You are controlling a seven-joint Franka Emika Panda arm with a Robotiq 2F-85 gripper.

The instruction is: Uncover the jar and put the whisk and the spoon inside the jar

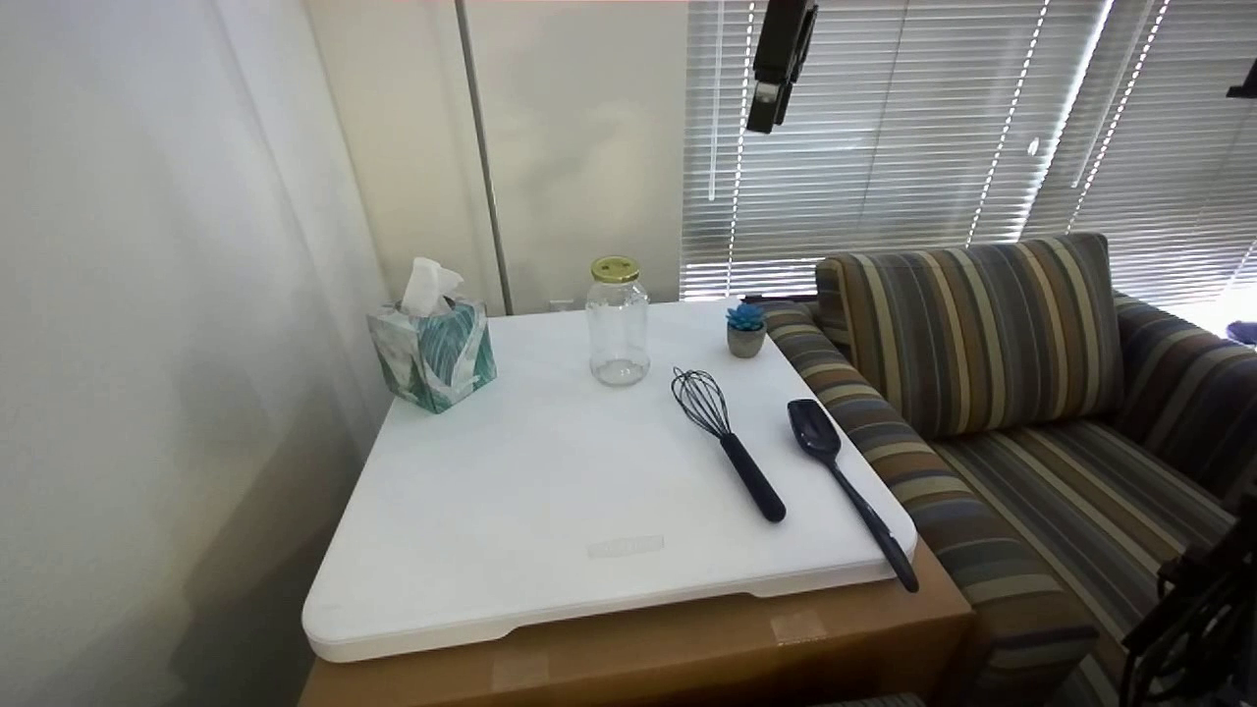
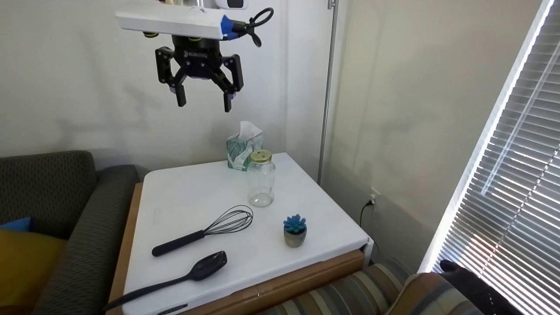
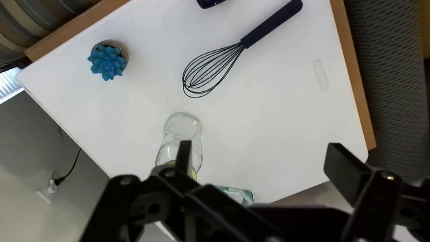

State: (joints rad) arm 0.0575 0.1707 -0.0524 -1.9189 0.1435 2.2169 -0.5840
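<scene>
Barely in wrist view: spoon (image 3: 209, 3)

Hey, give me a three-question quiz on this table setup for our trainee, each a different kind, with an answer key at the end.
1. Which handle overhangs the edge of the white tabletop: that of the whisk or that of the spoon?
2. True or false: the gripper stands open, holding nothing.
3. The jar has its lid: A) lying beside it; B) on top; C) in the gripper.

Key: 1. the spoon; 2. true; 3. B.
</scene>
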